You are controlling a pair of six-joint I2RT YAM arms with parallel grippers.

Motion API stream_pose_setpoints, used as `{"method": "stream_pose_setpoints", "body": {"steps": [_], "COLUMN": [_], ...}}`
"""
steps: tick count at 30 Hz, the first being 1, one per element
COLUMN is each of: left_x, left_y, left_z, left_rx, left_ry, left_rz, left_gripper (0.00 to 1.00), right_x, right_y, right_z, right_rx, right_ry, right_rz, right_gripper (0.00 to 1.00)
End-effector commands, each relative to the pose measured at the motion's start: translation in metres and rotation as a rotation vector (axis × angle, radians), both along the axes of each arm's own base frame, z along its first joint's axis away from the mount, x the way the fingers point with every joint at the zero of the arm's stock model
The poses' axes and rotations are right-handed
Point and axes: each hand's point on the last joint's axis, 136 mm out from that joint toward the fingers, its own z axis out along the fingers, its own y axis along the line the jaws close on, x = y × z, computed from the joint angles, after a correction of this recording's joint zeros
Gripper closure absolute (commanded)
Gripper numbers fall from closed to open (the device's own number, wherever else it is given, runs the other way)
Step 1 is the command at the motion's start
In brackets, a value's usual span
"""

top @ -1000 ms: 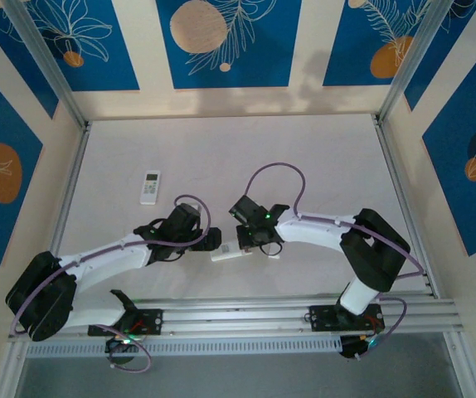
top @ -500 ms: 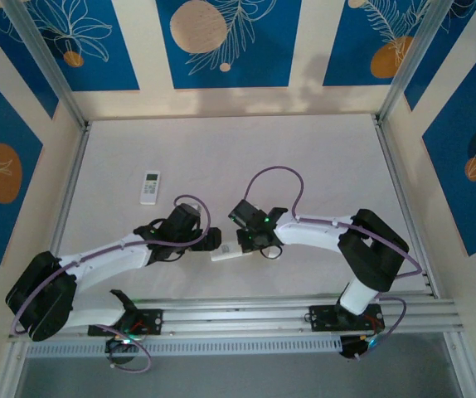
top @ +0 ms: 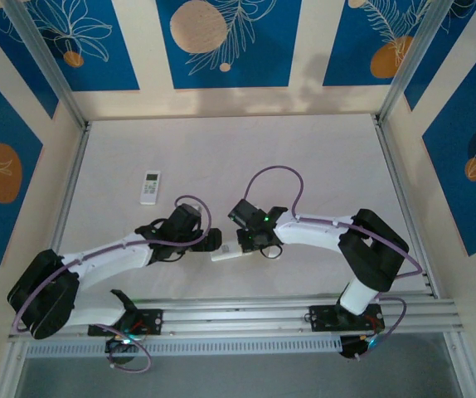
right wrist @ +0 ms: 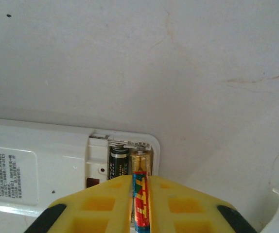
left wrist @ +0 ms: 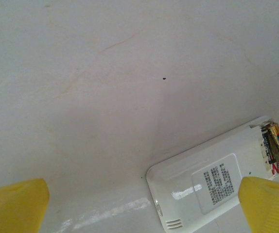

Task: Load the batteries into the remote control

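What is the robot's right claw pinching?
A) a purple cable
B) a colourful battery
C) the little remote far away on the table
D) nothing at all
B: the right claw is shut on a colourful battery at the open slot of the remote, beside a black battery.

White tabletop (top: 321, 157), faintly scuffed, enclosed by cream walls (top: 143, 50) bearing blue panels (top: 246, 50) with leaf and orange-disc motifs; aluminium rails (top: 246, 313) along the near edge.

Right gripper (right wrist: 140, 180) pinches battery (right wrist: 140, 208), apparently over remote (right wrist: 37, 160).
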Motion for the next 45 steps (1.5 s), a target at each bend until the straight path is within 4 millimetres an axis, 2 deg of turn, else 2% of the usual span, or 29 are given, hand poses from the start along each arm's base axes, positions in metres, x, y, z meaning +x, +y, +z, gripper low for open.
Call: {"method": "stream_pose_setpoints", "body": {"steps": [1, 9, 16, 23, 32, 38, 45], "left_x": [-0.002, -0.001, -0.001, -0.001, 0.001, 0.001, 0.002], "left_y": [-0.001, 0.0, 0.0, -0.002, -0.003, -0.004, -0.005], "left_z": [-0.002, -0.004, -0.003, -0.003, -0.002, -0.003, -0.003], "left_rx": [-0.013, -0.011, -0.011, -0.015, -0.016, -0.013, -0.014], "left_ry": [0.014, 0.016, 0.012, 0.014, 0.011, 0.012, 0.014], "left_rz": [0.001, 0.002, 0.004, 0.002, 0.002, -0.002, -0.004], "left_gripper": [0.0, 0.0, 0.0, 0.0, 0.0, 0.0, 0.0], "right_x": [0.005, 0.004, -0.004, -0.004, -0.006, -0.005, 0.003], "right_y": [0.005, 0.001, -0.001, -0.001, -0.005, -0.003, 0.004], "right_z": [0.009, 0.005, 0.004, -0.006, -0.009, -0.002, 0.027], "right_rx": [0.019, -0.01, -0.024, -0.045, -0.068, -0.066, -0.012], "right_ry": [-0.012, -0.004, 0.012, 0.024, 0.03, 0.026, -0.03], "right_rz": [-0.005, 0.004, 0.035, 0.029, 0.036, 0.041, 0.031], "right_gripper": [0.85, 0.85, 0.75, 0.81, 0.81, 0.83, 0.85]}}
